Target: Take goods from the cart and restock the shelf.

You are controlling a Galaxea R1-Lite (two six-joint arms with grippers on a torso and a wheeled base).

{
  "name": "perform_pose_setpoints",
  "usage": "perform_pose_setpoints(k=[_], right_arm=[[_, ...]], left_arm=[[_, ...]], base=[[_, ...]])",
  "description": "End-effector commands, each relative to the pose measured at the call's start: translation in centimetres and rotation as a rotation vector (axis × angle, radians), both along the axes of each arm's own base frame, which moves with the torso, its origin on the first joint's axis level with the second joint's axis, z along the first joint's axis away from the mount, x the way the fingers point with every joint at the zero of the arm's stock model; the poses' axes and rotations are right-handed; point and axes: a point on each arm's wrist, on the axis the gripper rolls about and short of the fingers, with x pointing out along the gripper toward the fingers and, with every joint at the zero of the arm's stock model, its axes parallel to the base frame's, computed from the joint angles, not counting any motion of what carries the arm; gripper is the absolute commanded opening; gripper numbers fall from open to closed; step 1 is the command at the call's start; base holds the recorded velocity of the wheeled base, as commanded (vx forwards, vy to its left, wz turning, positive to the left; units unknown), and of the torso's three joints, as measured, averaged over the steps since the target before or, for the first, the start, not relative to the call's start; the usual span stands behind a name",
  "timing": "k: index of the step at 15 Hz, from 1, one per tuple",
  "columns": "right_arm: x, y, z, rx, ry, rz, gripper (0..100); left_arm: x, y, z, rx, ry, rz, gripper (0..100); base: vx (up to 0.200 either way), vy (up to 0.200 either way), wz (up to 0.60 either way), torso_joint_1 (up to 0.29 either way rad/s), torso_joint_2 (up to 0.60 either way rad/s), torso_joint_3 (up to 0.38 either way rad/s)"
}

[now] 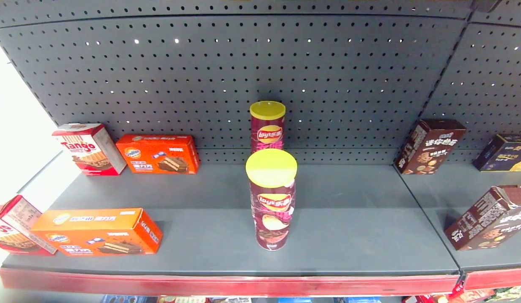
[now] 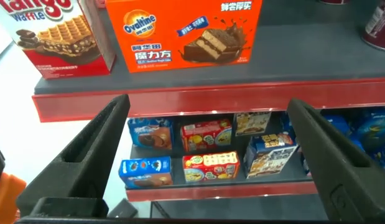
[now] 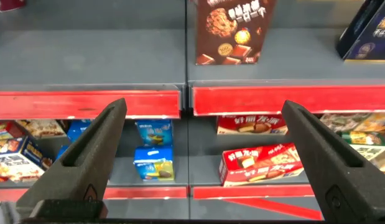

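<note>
Two maroon chip cans with yellow lids stand upright on the grey shelf [image 1: 353, 235]: one [image 1: 272, 202] near the front middle, the other [image 1: 267, 126] behind it against the pegboard. My left gripper [image 2: 208, 155] is open and holds nothing; it hangs in front of the shelf's red edge [image 2: 211, 99], below an orange wafer box [image 2: 183, 34]. My right gripper [image 3: 204, 155] is open too, with nothing between its fingers, facing the red edge [image 3: 285, 99] below a brown cookie box [image 3: 232, 28].
Orange boxes [image 1: 159, 153] [image 1: 98, 231] and red-white wafer boxes [image 1: 89, 147] [image 1: 16, 229] lie on the shelf's left. Brown boxes [image 1: 431, 145] [image 1: 490, 216] and a dark blue box [image 1: 506, 153] sit at the right. Lower shelves hold several small boxes [image 2: 208, 134] [image 3: 260, 165].
</note>
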Motion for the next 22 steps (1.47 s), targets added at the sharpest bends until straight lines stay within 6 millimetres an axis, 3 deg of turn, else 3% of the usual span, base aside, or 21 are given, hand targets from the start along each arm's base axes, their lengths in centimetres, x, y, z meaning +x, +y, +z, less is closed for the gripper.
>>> perform_pose_setpoints(k=[1,22], right_arm=[[0.01,0.00,0.00,0.000,0.002,0.000,100],[0.01,0.00,0.00,0.000,0.002,0.000,100]], left_arm=[[0.00,0.00,-0.01,0.000,0.001,0.000,100],[0.00,0.00,-0.01,0.000,0.001,0.001,100]], base=[[0.000,0.000,0.00,0.000,0.00,0.000],[-0.010,0.010,0.00,0.000,0.00,0.000]])
